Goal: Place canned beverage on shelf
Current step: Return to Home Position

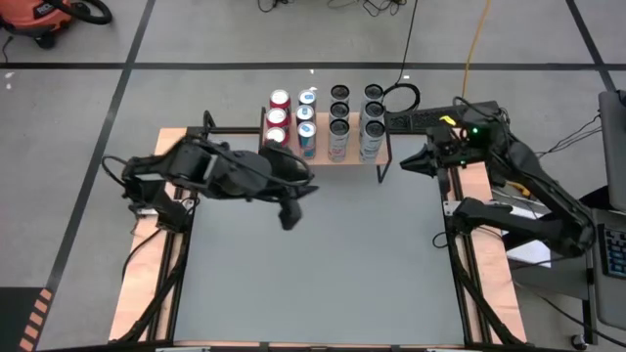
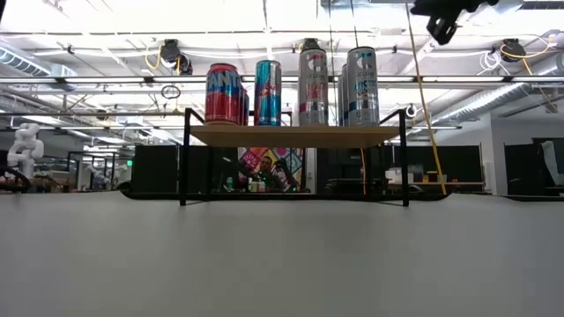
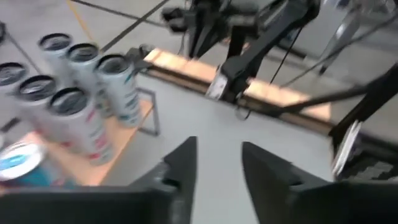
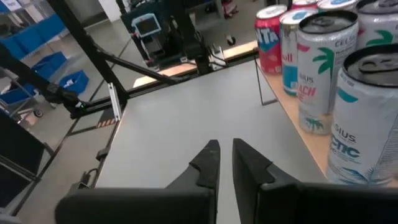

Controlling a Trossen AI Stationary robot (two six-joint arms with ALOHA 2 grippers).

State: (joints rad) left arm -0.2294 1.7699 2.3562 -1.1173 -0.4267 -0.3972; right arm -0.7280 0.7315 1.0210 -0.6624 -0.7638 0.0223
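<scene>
High view: cans point(image 1: 338, 125) stand in four rows on the shelf point(image 2: 295, 136), at the middle of the desk's point(image 1: 323, 274) back edge. No can shows loose on the desk, so you can judge placing done, with only the arms' return home left. Left gripper point(image 3: 217, 144) hangs empty over the desk just in front of the shelf's left end, fingers apart. Right gripper point(image 4: 225, 143) sits empty beside the shelf's right end, near the desk's right edge, fingers nearly together.

table point(image 1: 323, 254): grey, carries shelf point(image 2: 291, 135) at far edge | shelf: four rows of upright cans point(image 1: 338, 122)
</scene>
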